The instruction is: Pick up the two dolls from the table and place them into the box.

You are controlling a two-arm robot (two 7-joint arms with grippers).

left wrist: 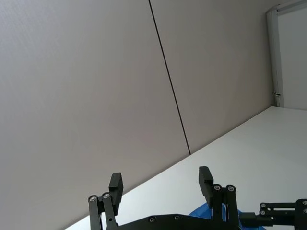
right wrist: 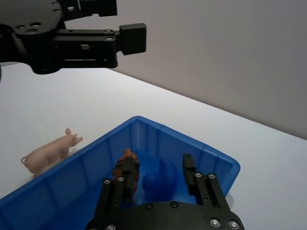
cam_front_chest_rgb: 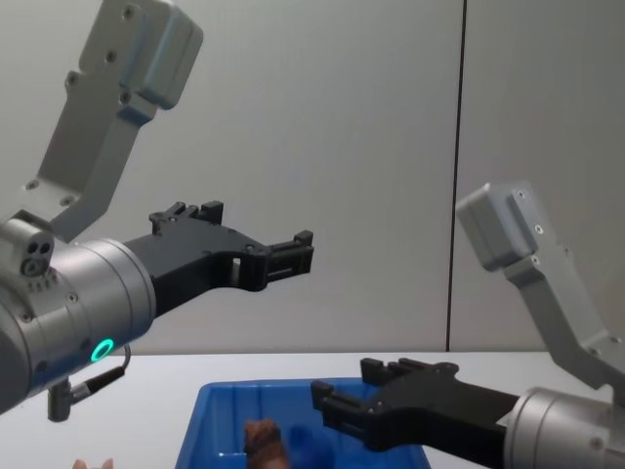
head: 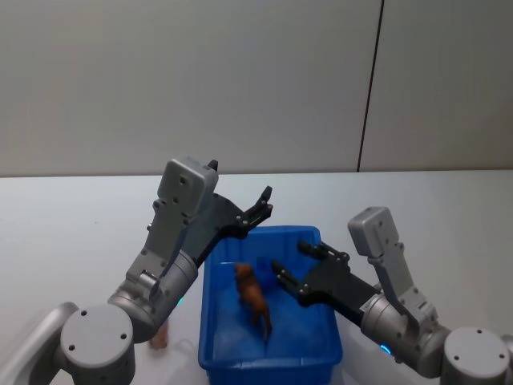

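glossy blue plastic box (head: 268, 365), smooth matt white table (head: 449, 216), rough-textured reddish-brown doll (head: 252, 297).

left tool (left wrist: 160, 178) spread wide and empty, box (left wrist: 197, 213) beside it.

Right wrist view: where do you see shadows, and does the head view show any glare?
Right wrist view: soft shadow under the pig, darker patch inside the box beside the brown doll. Head view: a pale sheen on the box floor.
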